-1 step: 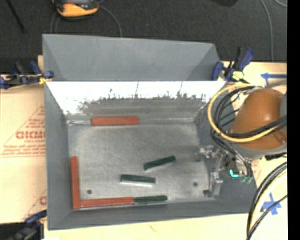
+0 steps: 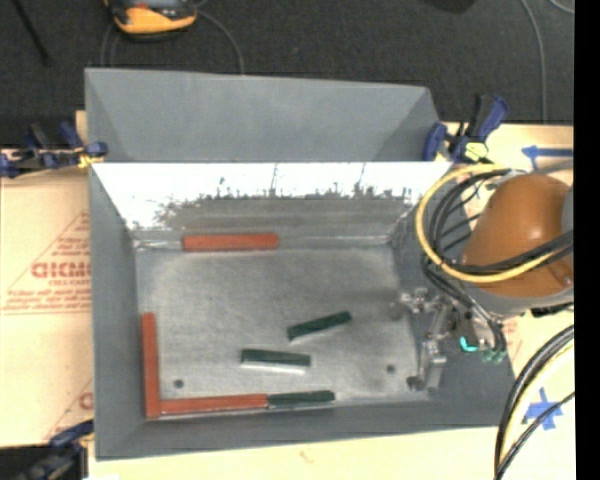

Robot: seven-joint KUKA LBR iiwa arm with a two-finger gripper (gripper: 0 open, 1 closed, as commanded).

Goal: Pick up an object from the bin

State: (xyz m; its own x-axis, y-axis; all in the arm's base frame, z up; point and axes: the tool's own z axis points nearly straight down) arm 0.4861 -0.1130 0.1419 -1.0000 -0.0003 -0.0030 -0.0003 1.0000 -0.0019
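Note:
My gripper (image 2: pixel 426 360) hangs at the bin's right wall, low over the floor near the front right corner, with nothing seen in it. The nearest loose thing is a short dark green bar (image 2: pixel 318 325), lying tilted on the floor to the gripper's left and apart from it. A second dark green bar with a pale lower edge (image 2: pixel 275 359) lies a little further left and nearer the front. A third green bar (image 2: pixel 300 399) rests along the front wall.
A red bar (image 2: pixel 230 241) lies along the back wall, another red bar (image 2: pixel 150 363) stands along the left wall, and a third red bar (image 2: pixel 215 404) runs along the front wall from the left corner. The arm with its orange dome and cables overhangs the right rim.

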